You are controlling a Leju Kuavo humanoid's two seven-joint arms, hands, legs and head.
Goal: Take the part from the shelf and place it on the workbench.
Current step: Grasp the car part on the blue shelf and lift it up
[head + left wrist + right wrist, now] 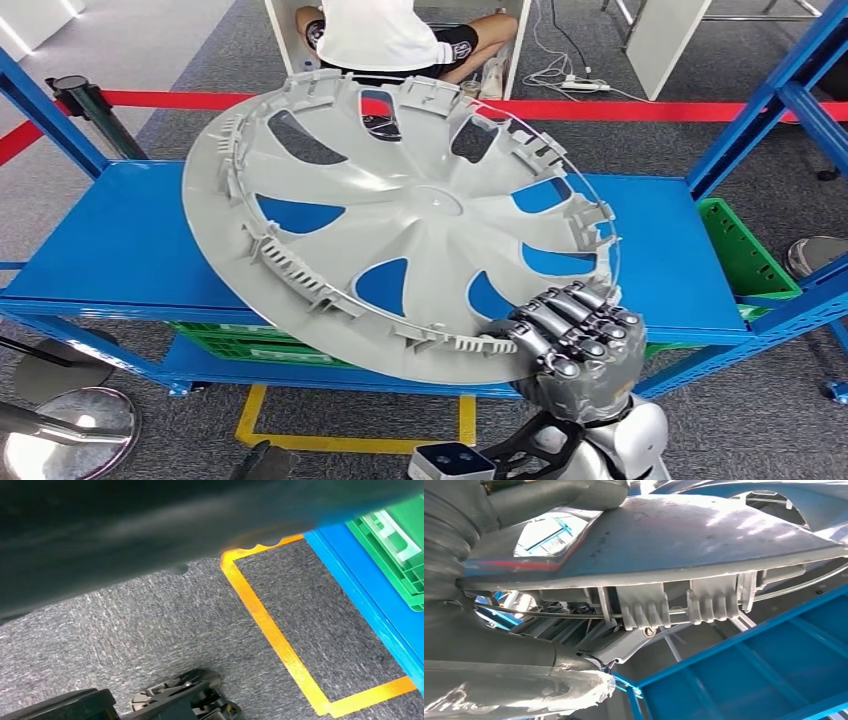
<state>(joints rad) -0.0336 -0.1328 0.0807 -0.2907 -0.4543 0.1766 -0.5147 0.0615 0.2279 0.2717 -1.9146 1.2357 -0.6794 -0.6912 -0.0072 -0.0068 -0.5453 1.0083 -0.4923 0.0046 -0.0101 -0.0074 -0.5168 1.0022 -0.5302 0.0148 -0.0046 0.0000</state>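
One hand (575, 335) grips the wheel cover (400, 225), tilted, inner face up.

A wheel cover (400, 225) tilts above the shelf (120, 250), its near rim gripped by the right robot hand (575, 335); crates (745, 250) sit below, a person (395, 35) behind.

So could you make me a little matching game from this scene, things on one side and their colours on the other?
Things:
1. wheel cover held by the right hand
2. shelf
3. crate
4. floor tape

Colours:
A. yellow
B. grey
C. green
D. blue

Pairs: 1-B, 2-D, 3-C, 4-A
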